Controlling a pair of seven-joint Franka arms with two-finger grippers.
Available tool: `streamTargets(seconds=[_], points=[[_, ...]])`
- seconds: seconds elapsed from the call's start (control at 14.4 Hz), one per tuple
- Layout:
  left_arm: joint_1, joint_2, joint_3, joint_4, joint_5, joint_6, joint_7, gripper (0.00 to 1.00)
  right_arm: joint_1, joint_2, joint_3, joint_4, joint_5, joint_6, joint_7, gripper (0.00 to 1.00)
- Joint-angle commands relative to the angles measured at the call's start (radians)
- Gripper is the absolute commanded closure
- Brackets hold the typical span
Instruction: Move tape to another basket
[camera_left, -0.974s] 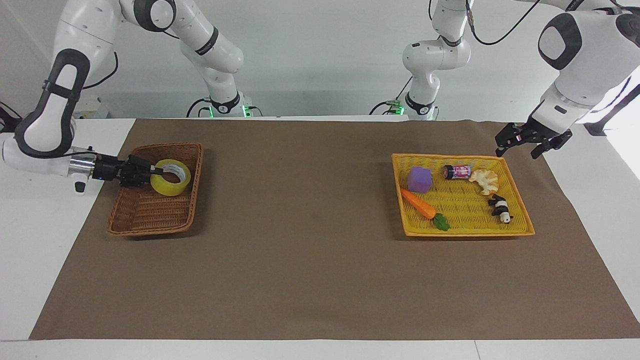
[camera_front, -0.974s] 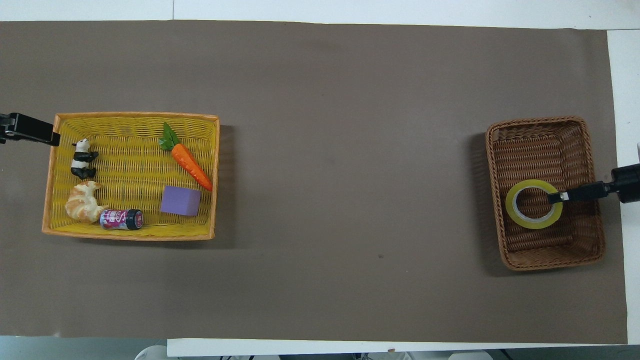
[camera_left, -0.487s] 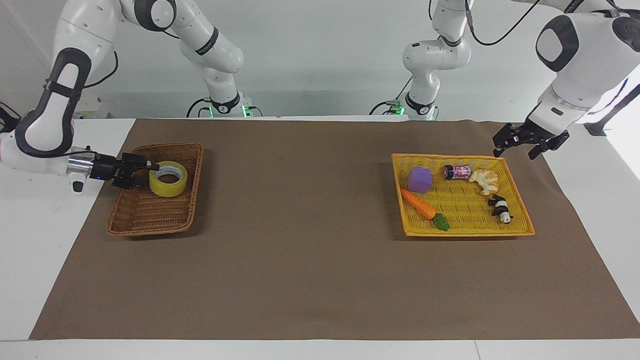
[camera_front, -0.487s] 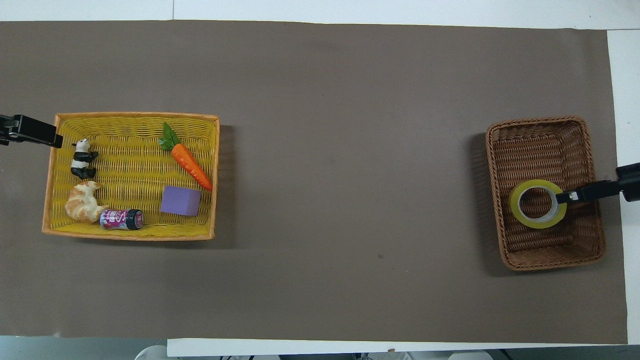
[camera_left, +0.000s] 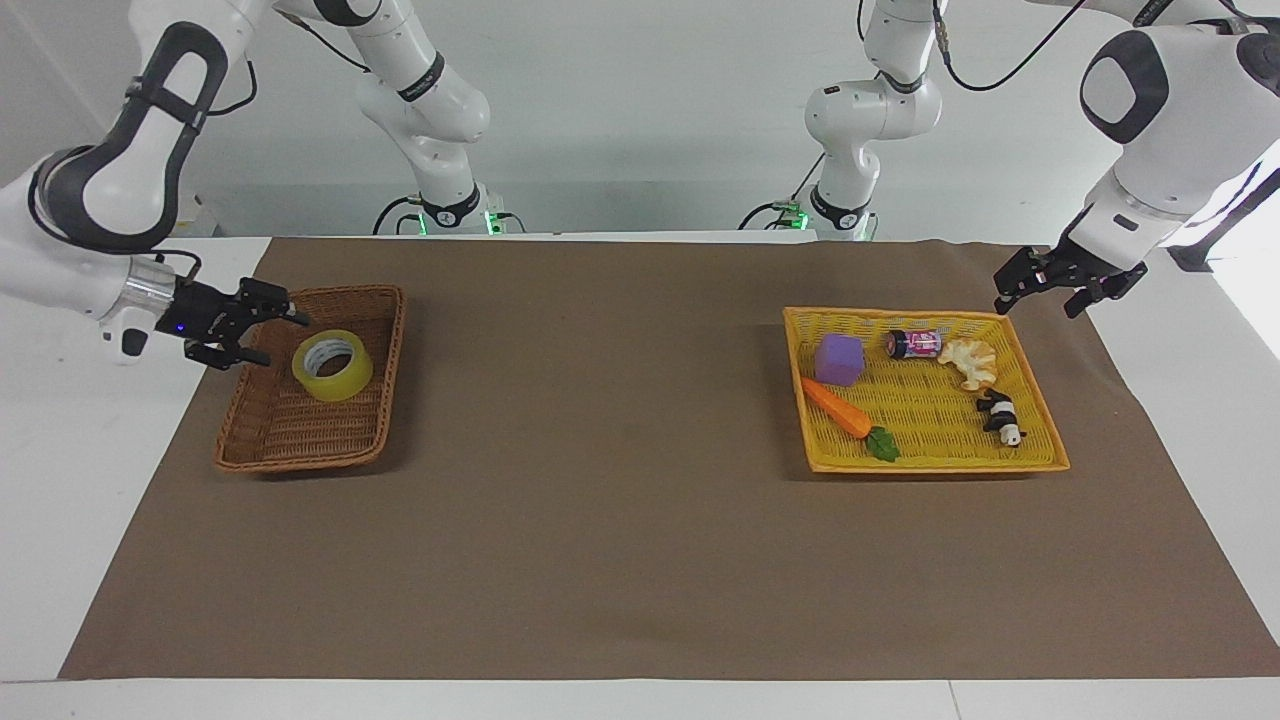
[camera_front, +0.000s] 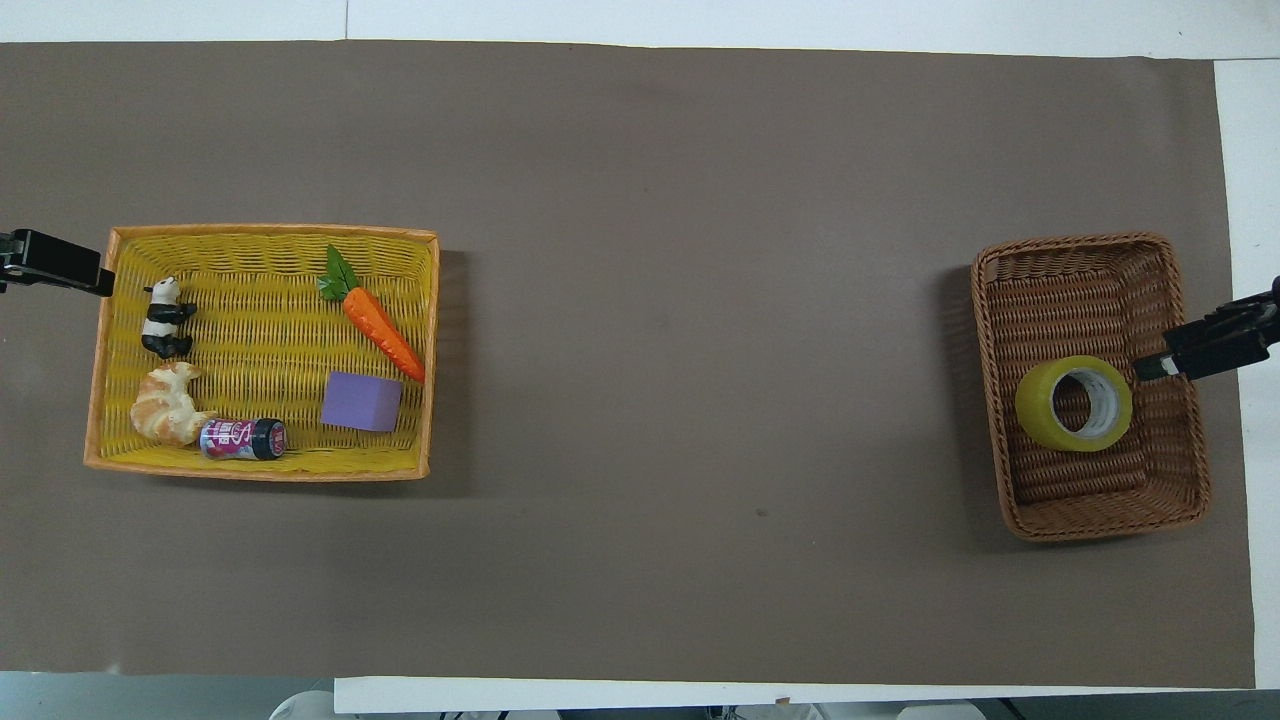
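The facing view looks from high across the bench (camera_left: 640, 520) toward both arm bases, taking in the arms; the overhead view looks steeply down from the robots' end, closer in; the 2 share the whole brown mat, half a turn apart.

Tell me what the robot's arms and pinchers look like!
Both arms are chunky, rounded white tubes with black bands at the joints, and thin black cables hang along them. Green lights glow at their bases. The right gripper and the left gripper are small black claws, and the right one sits on a shiny silver wrist ring.
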Motion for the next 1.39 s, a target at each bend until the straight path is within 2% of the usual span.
streamTargets(seconds=[0.0, 0.35, 0.49, 0.63, 0.77, 1.04, 1.32], points=[[0.000, -0.016, 0.002, -0.013, 0.020, -0.011, 0.005, 0.00, 0.044, -0.059, 0.004, -0.018, -0.058, 0.020, 0.116, 0.00], [0.000, -0.016, 0.002, -0.013, 0.020, -0.011, 0.005, 0.00, 0.223, -0.185, 0.006, -0.015, -0.202, 0.052, 0.461, 0.00], [0.000, -0.016, 0.002, -0.013, 0.020, -0.011, 0.005, 0.00, 0.248, -0.210, 0.008, 0.017, -0.271, 0.032, 0.610, 0.00], [0.000, -0.016, 0.002, -0.013, 0.020, -0.011, 0.005, 0.00, 0.251, -0.211, 0.008, 0.075, -0.325, -0.053, 0.690, 0.00], [0.000, -0.016, 0.002, -0.013, 0.020, -0.011, 0.005, 0.00, 0.250, -0.205, 0.004, 0.136, -0.320, -0.097, 0.774, 0.00], [0.000, -0.016, 0.002, -0.013, 0.020, -0.011, 0.005, 0.00, 0.274, -0.196, 0.027, 0.143, -0.382, -0.048, 0.803, 0.00], [0.000, -0.016, 0.002, -0.016, 0.020, -0.011, 0.005, 0.00, 0.306, -0.158, 0.015, 0.203, -0.397, -0.063, 0.798, 0.00]])
